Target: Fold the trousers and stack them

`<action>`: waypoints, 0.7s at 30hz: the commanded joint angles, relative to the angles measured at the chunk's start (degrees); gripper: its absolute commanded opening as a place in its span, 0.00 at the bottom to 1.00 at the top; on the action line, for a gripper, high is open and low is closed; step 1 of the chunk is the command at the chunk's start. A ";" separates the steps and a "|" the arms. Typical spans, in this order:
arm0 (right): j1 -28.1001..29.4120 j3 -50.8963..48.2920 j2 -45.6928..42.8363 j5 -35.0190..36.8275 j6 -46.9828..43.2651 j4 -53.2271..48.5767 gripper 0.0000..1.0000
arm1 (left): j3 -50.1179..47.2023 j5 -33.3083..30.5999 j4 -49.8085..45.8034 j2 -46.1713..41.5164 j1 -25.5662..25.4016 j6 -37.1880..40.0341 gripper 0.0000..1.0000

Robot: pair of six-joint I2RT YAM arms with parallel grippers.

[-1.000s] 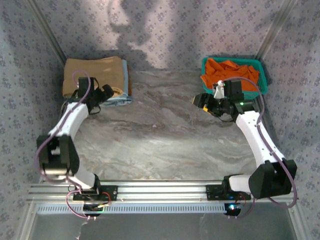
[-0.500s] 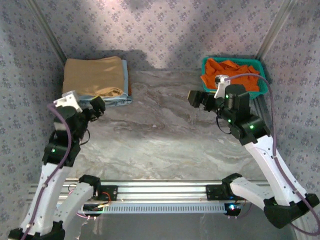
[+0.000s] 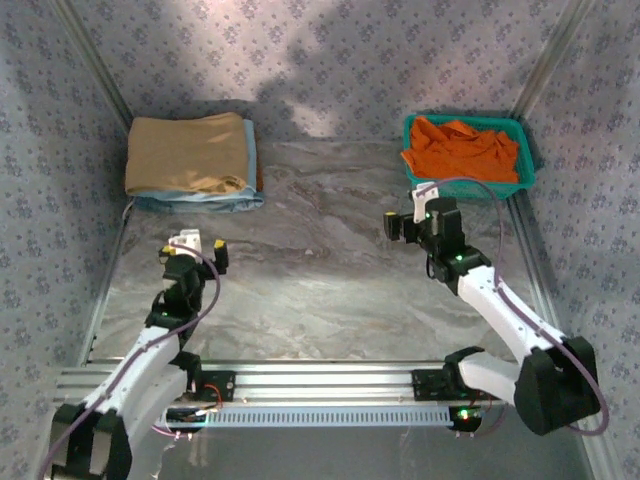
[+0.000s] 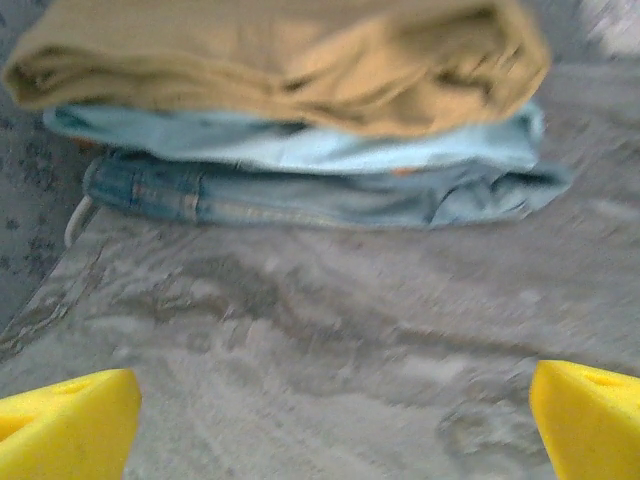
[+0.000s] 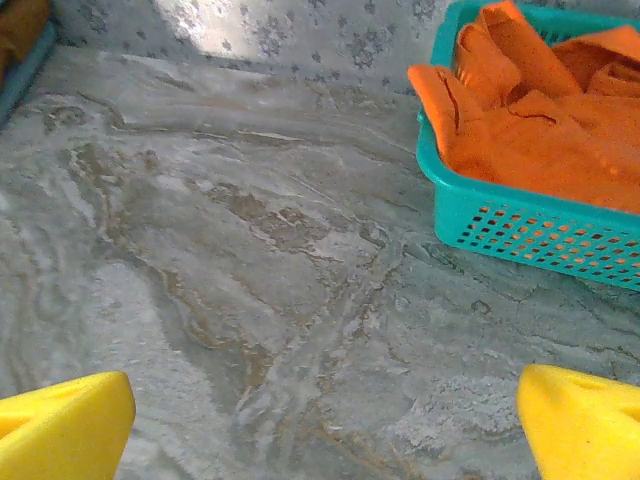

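Observation:
The tan trousers (image 3: 188,153) lie folded on top of a cloth stack at the table's far left. In the left wrist view the trousers (image 4: 280,55) rest on a light blue cloth (image 4: 300,145) and blue denim (image 4: 300,195). My left gripper (image 3: 192,250) hangs open over bare table, well short of the stack. Its yellow fingertips (image 4: 65,420) stand wide apart with nothing between them, the left gripper (image 4: 330,430) pointing toward the pile. My right gripper (image 3: 408,225) is open and empty near the basket; the right gripper (image 5: 325,430) faces bare table.
A teal basket (image 3: 520,182) at the far right holds a bright orange garment (image 3: 460,150). In the right wrist view the basket (image 5: 520,225) and the garment (image 5: 540,100) sit ahead to the right. Patterned walls close the table in on three sides.
The left arm has drawn back toward the near edge. The left gripper has left the stack's front edge. The right gripper has opened fully.

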 commanded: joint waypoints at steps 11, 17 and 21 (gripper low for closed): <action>-14.47 -18.83 1.61 -1.01 -0.81 27.59 1.00 | -0.68 5.77 39.11 30.84 12.63 -3.31 1.00; -19.31 -22.09 3.18 -7.18 -1.14 32.21 1.00 | 3.66 9.50 35.87 36.09 15.69 -5.58 1.00; -19.82 -21.67 6.92 -10.79 -2.54 34.07 1.00 | 5.46 13.62 39.60 42.47 15.18 -3.31 1.00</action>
